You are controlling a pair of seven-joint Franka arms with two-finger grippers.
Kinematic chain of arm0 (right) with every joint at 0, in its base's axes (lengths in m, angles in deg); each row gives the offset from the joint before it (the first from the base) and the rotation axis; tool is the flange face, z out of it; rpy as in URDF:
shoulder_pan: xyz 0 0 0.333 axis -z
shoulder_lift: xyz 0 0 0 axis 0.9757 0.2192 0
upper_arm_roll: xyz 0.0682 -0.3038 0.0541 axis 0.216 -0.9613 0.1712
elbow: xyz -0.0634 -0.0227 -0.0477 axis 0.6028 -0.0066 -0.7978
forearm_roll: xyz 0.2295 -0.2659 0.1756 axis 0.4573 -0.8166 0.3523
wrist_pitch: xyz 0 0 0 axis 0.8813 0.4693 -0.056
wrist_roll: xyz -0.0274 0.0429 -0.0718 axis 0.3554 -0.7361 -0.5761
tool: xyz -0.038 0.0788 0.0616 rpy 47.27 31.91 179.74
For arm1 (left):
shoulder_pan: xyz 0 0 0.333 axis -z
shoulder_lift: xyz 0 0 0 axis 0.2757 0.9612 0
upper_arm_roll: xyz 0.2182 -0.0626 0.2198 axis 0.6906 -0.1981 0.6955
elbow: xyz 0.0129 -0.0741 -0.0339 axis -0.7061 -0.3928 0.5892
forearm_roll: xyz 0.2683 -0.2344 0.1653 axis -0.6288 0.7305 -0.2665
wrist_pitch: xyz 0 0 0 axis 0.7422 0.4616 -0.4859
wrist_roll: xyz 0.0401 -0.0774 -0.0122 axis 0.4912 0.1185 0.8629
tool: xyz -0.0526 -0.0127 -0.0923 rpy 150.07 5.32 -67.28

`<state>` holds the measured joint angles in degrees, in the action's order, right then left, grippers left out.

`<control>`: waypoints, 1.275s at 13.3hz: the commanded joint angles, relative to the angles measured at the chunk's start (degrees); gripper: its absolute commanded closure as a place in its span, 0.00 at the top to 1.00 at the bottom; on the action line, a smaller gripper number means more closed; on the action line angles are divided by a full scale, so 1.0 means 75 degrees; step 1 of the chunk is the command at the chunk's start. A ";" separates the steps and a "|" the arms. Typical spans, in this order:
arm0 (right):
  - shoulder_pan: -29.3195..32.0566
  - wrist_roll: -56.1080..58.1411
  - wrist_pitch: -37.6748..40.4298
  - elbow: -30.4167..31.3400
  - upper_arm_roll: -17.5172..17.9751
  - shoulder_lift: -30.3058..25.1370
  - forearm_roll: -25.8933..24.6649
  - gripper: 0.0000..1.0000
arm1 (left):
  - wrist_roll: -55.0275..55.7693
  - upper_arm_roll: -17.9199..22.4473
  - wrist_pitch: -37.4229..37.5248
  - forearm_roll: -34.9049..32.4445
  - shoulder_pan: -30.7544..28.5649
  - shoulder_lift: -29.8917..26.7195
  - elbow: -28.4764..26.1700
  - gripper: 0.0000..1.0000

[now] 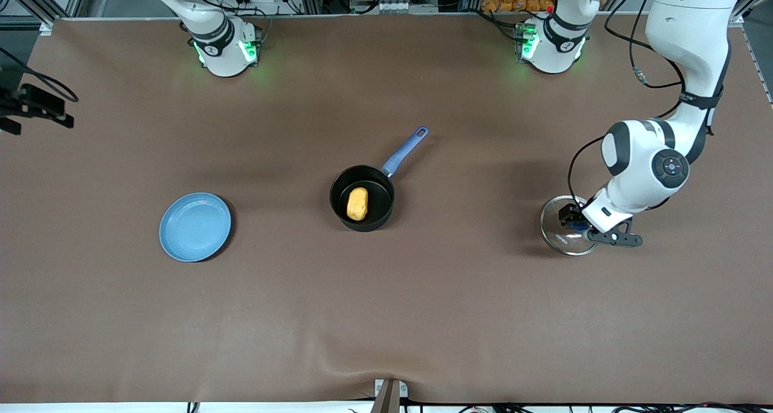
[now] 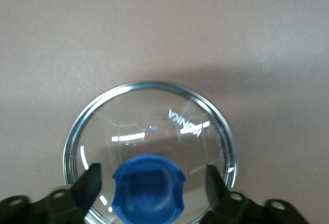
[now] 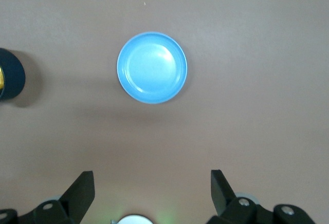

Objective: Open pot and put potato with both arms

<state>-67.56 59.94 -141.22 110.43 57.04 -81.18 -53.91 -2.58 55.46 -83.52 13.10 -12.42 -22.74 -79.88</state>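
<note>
The black pot (image 1: 375, 191) stands uncovered mid-table, its blue handle (image 1: 406, 150) pointing toward the robots' bases. The yellow-orange potato (image 1: 357, 203) lies inside it. The glass lid (image 1: 558, 233) rests flat on the table toward the left arm's end. My left gripper (image 1: 574, 217) is low over the lid and open, with a finger on each side of the blue knob (image 2: 149, 193) and a gap to it on both sides. The left wrist view shows the lid (image 2: 154, 121) on the brown surface. My right gripper (image 3: 152, 180) is open, empty, high over the table near its base.
A light-blue plate (image 1: 195, 226) sits empty toward the right arm's end of the table, and the right wrist view shows this plate (image 3: 152, 68) with the pot's edge (image 3: 10, 74) beside it. My black right gripper juts in at that end's edge.
</note>
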 commanded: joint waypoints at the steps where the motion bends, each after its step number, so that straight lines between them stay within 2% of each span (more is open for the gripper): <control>1: -0.0131 -0.0164 -0.0108 0.0160 0.0096 -0.0073 0.0035 1.00 | 0.0366 -0.0049 0.0505 0.0179 0.0038 -0.0348 0.0486 1.00; 6: -0.0531 -0.0646 -0.0120 0.0125 0.0096 -0.0073 0.0023 1.00 | 0.0614 -0.0014 0.3268 0.0098 0.0015 -0.0700 0.2570 1.00; 10: -0.0730 -0.0855 -0.0108 0.0114 0.0108 -0.0085 -0.0058 1.00 | 0.0790 0.0022 0.4338 0.0039 0.0026 -0.0911 0.3569 1.00; 12: -0.0718 -0.0845 -0.0096 0.0114 0.0097 -0.0085 -0.0070 1.00 | 0.0790 0.0010 0.4783 0.0039 -0.0020 -0.1109 0.3851 1.00; 15: -0.0858 -0.0868 -0.0038 0.0114 0.0027 -0.0120 -0.0094 1.00 | 0.0801 0.0033 0.5111 0.0027 -0.0032 -0.1613 0.3864 1.00; 17: -0.1664 -0.0868 -0.0061 0.0067 -0.0673 -0.0120 -0.0210 1.00 | 0.0965 -0.0013 0.5312 -0.0125 -0.0032 -0.1976 0.3864 1.00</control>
<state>-74.96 54.55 -141.82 110.96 56.32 -81.18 -54.23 3.15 55.68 -45.98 13.34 -12.52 -34.40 -50.59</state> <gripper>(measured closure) 0.000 0.000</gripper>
